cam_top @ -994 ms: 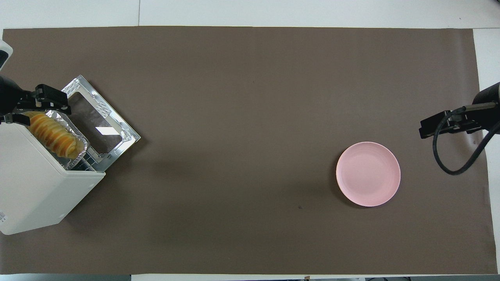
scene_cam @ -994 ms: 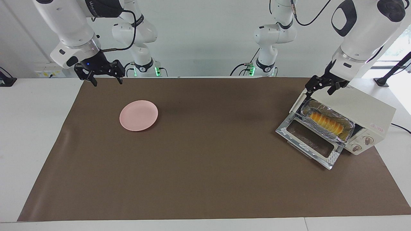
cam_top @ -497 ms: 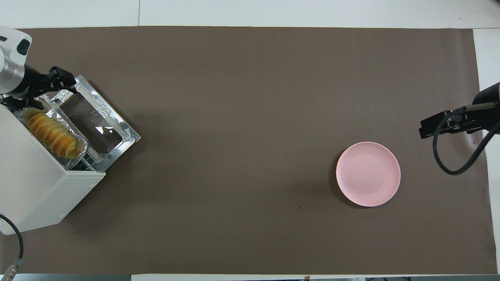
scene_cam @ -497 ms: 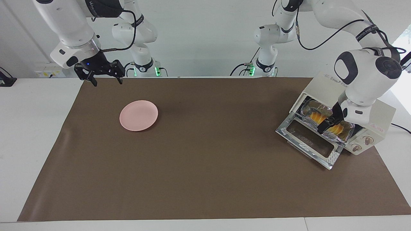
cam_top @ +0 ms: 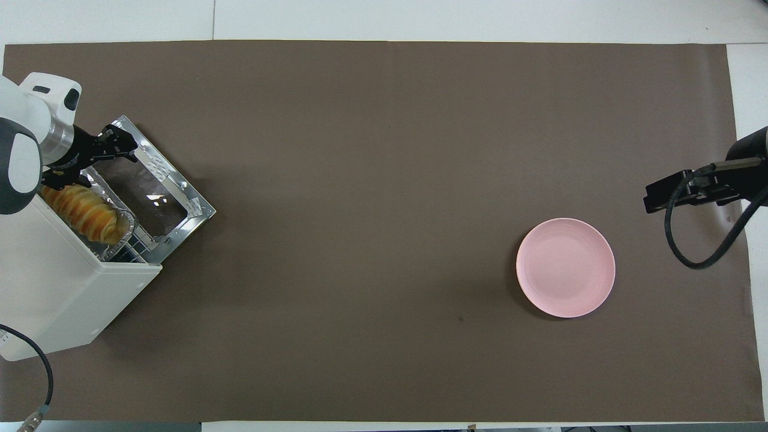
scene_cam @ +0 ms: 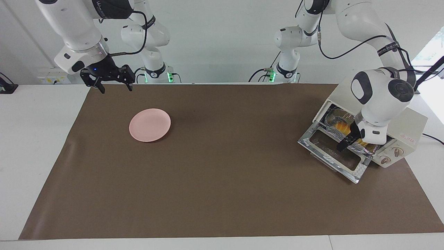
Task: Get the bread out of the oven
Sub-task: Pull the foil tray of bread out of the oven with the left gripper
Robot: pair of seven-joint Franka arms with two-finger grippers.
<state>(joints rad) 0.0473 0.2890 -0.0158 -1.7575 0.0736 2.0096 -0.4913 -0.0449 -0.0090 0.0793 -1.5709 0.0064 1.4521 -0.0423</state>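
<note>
The oven point(scene_cam: 406, 119) stands at the left arm's end of the table with its glass door point(scene_cam: 331, 152) folded down flat. The bread point(scene_cam: 341, 128) lies in a foil tray point(scene_cam: 333, 116) at the oven's mouth; my hand hides its middle in the facing view. It shows better in the overhead view point(cam_top: 84, 213). My left gripper point(scene_cam: 349, 140) is open, low at the oven mouth, over the tray's edge by the door point(cam_top: 150, 186). In the overhead view the left gripper point(cam_top: 90, 161) stands at the bread's end, holding nothing. My right gripper point(scene_cam: 114, 86) waits open.
A pink plate point(scene_cam: 150, 124) sits on the brown mat toward the right arm's end, also in the overhead view point(cam_top: 565, 267). The right gripper point(cam_top: 660, 198) hangs over the mat's edge beside it. The oven point(cam_top: 54, 300) has two knobs point(scene_cam: 390, 155) facing away from the robots.
The left gripper has come down from over the oven's top edge to the open mouth, then shifted slightly toward the door. The right arm has not moved.
</note>
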